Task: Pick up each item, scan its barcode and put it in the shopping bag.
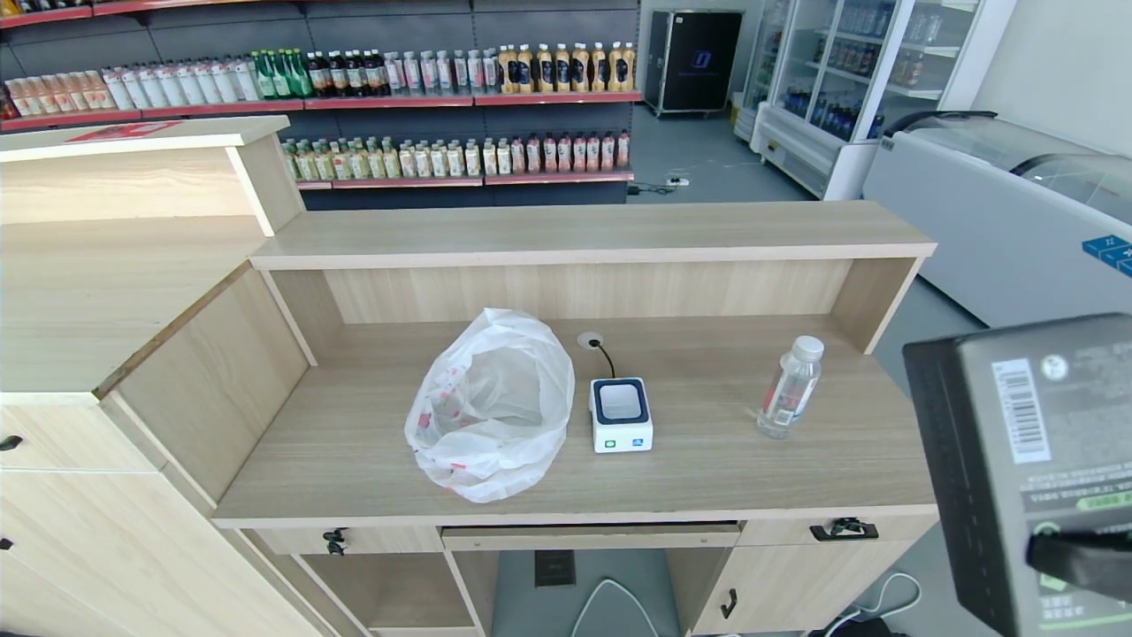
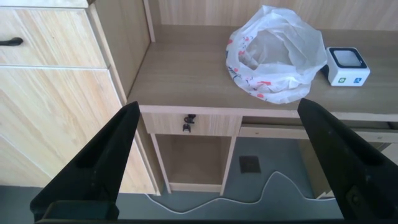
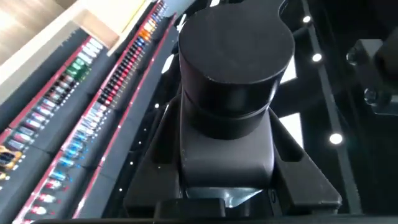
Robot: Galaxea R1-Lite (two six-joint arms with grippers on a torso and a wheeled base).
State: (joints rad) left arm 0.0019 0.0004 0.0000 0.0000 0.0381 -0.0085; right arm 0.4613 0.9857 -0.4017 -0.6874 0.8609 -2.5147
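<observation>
Dark grey box (image 1: 990, 495) with a white barcode label showing, cut off at the picture's edge, is held off the right end of the desk (image 1: 707, 478). Right pincer (image 3: 227, 174) clamps it. Small print unreadable. Translucent white plastic shopping bag (image 1: 491, 407), red-printed, sits open-mouthed on the desk; contents unclear. Left pincer (image 2: 217, 106) is wide, empty.

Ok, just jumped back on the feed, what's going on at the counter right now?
The right gripper is shut on a dark box with a barcode label, held up off to the right of the counter, not over the scanner. The left gripper hangs open and empty, high in front of the counter's left part. On the counter, the shopping bag lies open just left of the scanner, and a water bottle stands upright further right, untouched.
</observation>
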